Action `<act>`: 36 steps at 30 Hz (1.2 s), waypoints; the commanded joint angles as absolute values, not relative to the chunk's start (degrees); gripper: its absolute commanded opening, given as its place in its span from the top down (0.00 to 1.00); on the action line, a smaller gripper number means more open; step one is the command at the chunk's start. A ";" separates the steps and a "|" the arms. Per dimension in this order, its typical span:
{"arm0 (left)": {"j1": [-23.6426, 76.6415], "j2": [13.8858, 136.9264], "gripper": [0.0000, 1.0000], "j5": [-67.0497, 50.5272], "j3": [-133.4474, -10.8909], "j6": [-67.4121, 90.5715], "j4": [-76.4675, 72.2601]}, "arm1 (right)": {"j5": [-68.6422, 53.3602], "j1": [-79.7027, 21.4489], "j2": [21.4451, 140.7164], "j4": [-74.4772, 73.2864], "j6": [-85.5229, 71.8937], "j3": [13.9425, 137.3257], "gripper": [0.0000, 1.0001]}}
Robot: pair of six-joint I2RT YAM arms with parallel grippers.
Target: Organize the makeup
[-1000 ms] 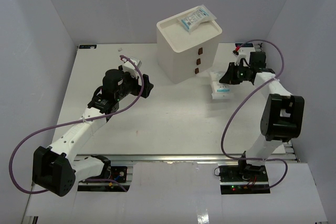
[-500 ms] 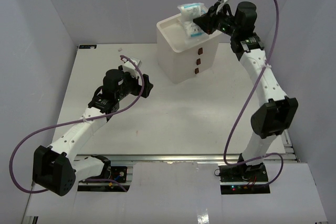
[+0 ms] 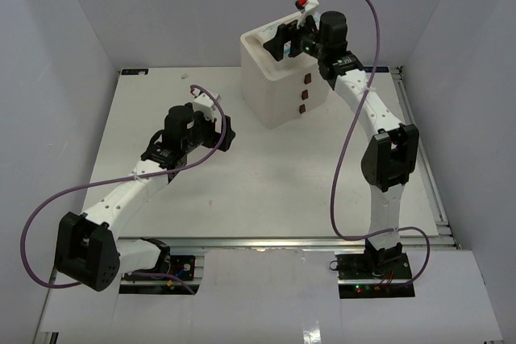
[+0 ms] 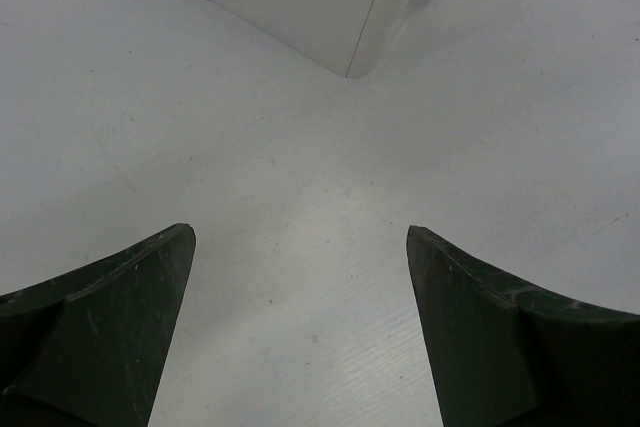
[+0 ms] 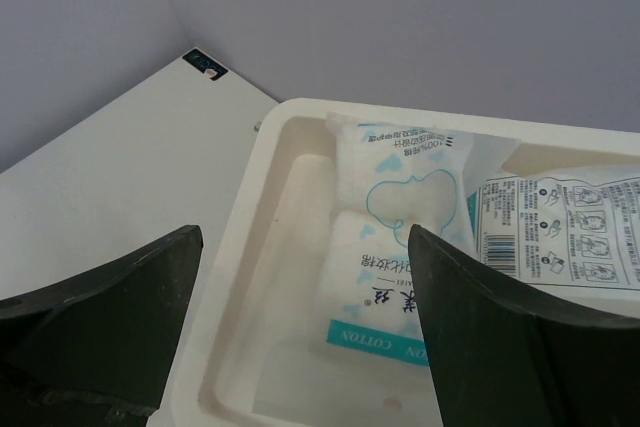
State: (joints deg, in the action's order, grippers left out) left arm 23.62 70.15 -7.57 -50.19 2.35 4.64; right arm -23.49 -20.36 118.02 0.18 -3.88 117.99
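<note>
In the right wrist view, two flat white sachets of the makeup lie in the top tray [image 5: 262,247] of the white drawer box. One has blue print [image 5: 400,247]. The other shows a barcode label [image 5: 560,227] and overlaps the first at the right. My right gripper [image 5: 305,237] hovers just above the tray, open, with nothing between its fingers. From above, that gripper [image 3: 282,38] partly hides the sachets. My left gripper [image 3: 226,135] stands open over bare table, left of the box [image 3: 278,90], and holds nothing [image 4: 300,237].
The white three-drawer box has brown handles [image 3: 304,80] on its front face. Its near corner [image 4: 350,17] shows at the top of the left wrist view. Grey walls close in the table [image 3: 266,175] at the back and on both sides.
My right gripper lifted a sachet from the table's right side to the box's top tray, then opened and let it go. The left arm shifted only slightly.
</note>
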 commanded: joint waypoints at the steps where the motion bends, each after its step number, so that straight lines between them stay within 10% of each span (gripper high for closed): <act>1: 23.38 68.93 0.02 -7.33 -51.15 1.87 4.45 | -22.88 -17.61 106.87 2.23 -2.96 117.45 0.10; 12: 23.38 64.90 0.02 -10.67 -50.55 3.07 3.36 | -35.98 -6.38 76.13 -8.02 3.57 74.18 0.10; 21: 23.47 63.19 0.02 -13.71 -49.65 4.31 1.75 | -4.58 -5.37 51.69 -10.52 4.43 43.18 0.10; 36: 23.55 64.72 0.02 -13.98 -47.99 3.52 0.53 | 3.34 -4.57 44.21 -6.77 4.66 34.51 0.10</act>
